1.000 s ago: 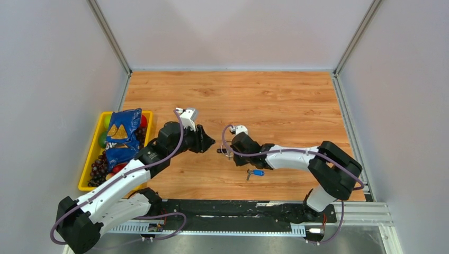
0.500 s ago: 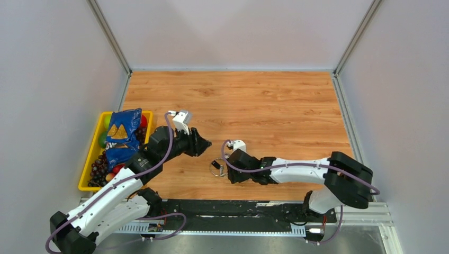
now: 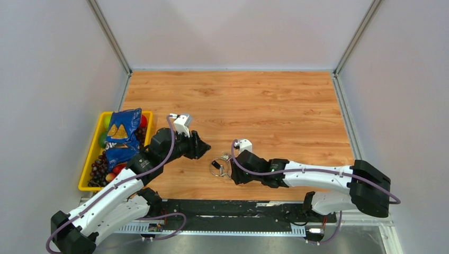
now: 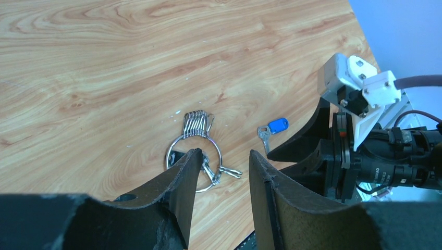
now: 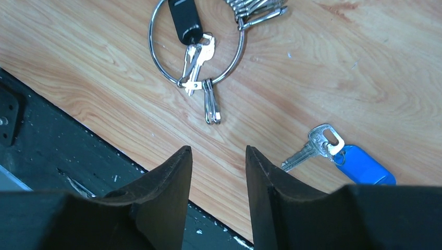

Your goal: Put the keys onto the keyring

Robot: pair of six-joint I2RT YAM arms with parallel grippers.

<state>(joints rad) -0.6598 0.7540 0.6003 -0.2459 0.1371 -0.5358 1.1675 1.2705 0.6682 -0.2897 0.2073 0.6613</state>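
Note:
The keyring (image 3: 217,167) lies flat on the wooden table between my two grippers. In the right wrist view the keyring (image 5: 182,82) carries a black-headed key (image 5: 184,21), small silver keys (image 5: 195,62) and a bunch of small split rings (image 5: 258,9). The blue-headed key (image 5: 359,164) lies loose to the ring's right, apart from it. It also shows in the left wrist view (image 4: 274,127) and is hidden under my right arm in the top view. My left gripper (image 4: 224,152) is open and empty above the ring (image 4: 221,156). My right gripper (image 5: 218,148) is open and empty just short of it.
A yellow bin (image 3: 87,166) with a blue snack bag (image 3: 120,135) and fruit stands at the left edge. The black mounting rail (image 3: 238,209) runs along the table's near edge, right beside the ring. Grey walls enclose the table.
My right gripper has risen a little and moved toward the near edge, and the keyring now lies on the table. My left gripper has barely moved.

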